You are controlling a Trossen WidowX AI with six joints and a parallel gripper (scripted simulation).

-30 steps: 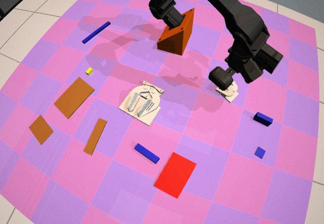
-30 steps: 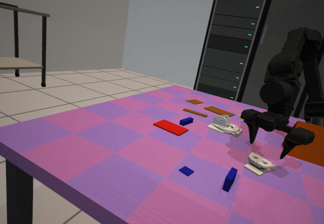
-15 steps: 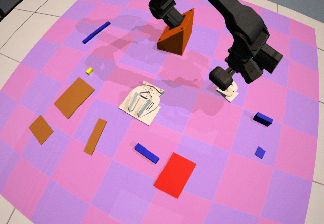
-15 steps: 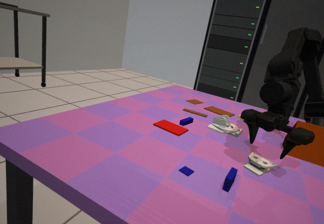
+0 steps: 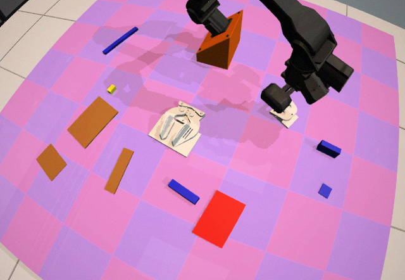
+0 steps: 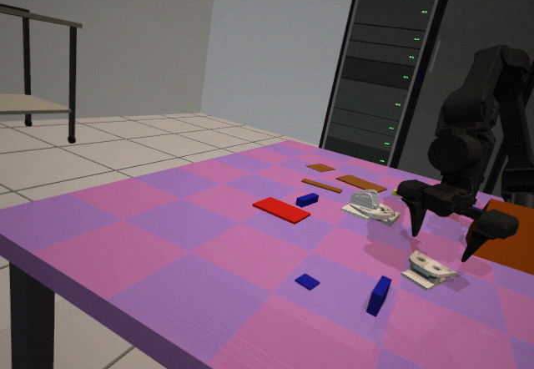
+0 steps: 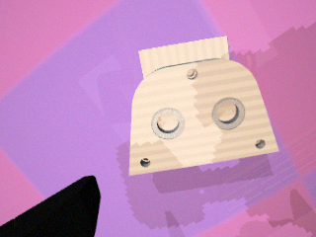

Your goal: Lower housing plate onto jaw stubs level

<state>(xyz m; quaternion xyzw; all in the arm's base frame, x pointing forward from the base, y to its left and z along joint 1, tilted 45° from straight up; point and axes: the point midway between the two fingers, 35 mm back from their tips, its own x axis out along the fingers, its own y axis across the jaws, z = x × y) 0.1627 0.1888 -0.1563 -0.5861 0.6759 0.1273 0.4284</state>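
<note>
The cream housing plate point(image 5: 290, 111) point(image 6: 429, 265) point(image 7: 197, 123), with two large round holes and three small ones, rests on a ribbed cream support point(image 6: 415, 280) point(image 7: 185, 54) at the right of the mat. My gripper point(image 6: 439, 247) is open and empty, its fingertips above and behind the plate in the exterior view. Only one black finger shows in the wrist view, at the lower left. The cream base point(image 5: 157, 134) point(image 6: 350, 211) stands apart near the mat's middle, with two jaws side by side on it. The pins under the jaws are hidden.
An upright blue block point(image 5: 328, 149) point(image 6: 378, 295) and a flat blue square point(image 5: 324, 190) point(image 6: 307, 281) lie near the plate. A blue bar point(image 5: 183, 192) and red sheet point(image 5: 219, 218) lie before the base. The orange arm mount point(image 5: 216, 52) stands behind; brown boards point(image 5: 92, 121) lie left.
</note>
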